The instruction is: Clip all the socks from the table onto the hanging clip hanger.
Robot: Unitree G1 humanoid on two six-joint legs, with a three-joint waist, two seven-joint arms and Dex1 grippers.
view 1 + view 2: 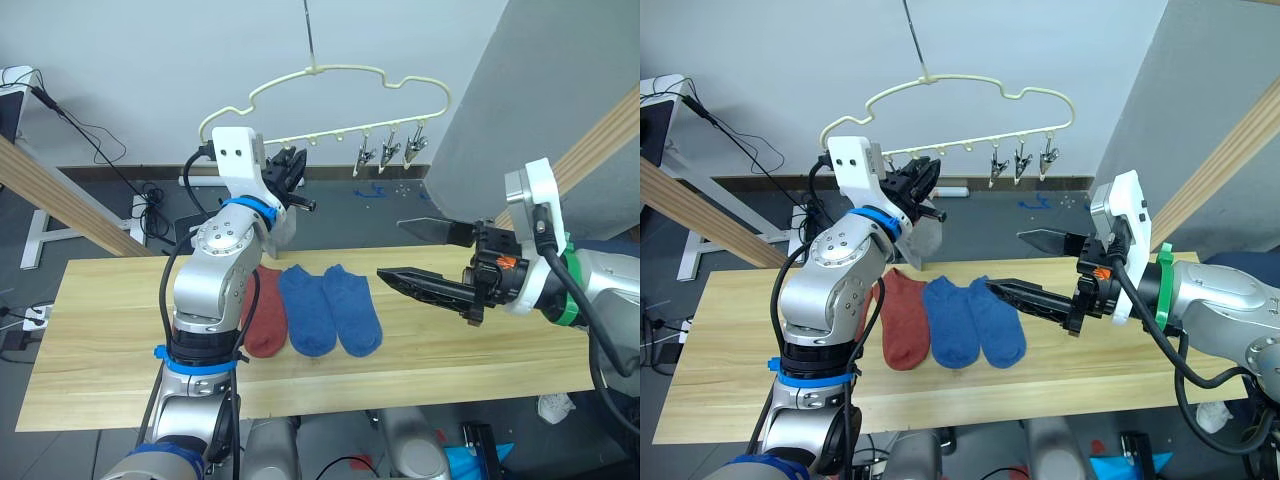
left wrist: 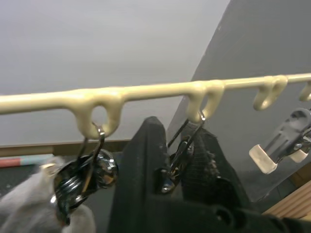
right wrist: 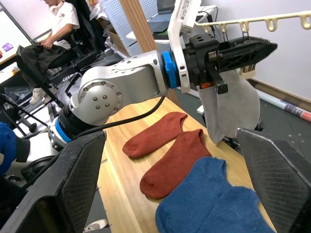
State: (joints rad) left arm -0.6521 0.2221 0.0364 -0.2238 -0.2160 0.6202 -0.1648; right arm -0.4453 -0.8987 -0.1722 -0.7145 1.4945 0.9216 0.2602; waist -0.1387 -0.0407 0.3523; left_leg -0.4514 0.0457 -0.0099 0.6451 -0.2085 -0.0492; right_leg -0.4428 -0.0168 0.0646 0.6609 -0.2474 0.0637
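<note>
A pale grey wall stands behind a wide light wooden table (image 1: 450, 350) with visible plank grain, and slanted wooden beams lean in at both sides. Above the far edge hangs a cream plastic clip hanger (image 1: 330, 95) on a thin rod, with small metal clips dangling from its lower bar.

On the table lie the short fabric ankle socks still to hang: two rust-red socks (image 3: 170, 162) to the left, partly hidden behind the left arm, and two blue socks (image 1: 330, 308) side by side just right of them, toes toward the near edge. A light grey sock (image 3: 228, 109) already hangs from a clip on the left part of the bar.

The left hand (image 1: 920, 185) is raised at the bar beside that grey sock, its black fingers (image 2: 146, 160) standing either side of a metal clip (image 2: 177, 160); whether they actually squeeze it I cannot tell. The right hand (image 1: 410, 250) hovers above the table just right of the blue socks, released, fingers spread apart and holding nothing.

These socks look light, soft and floppy; they will droop and fold once lifted. The best hold seems to be the far cuff edge, pinched through both layers, so the cuff reaches the clip flat.
</note>
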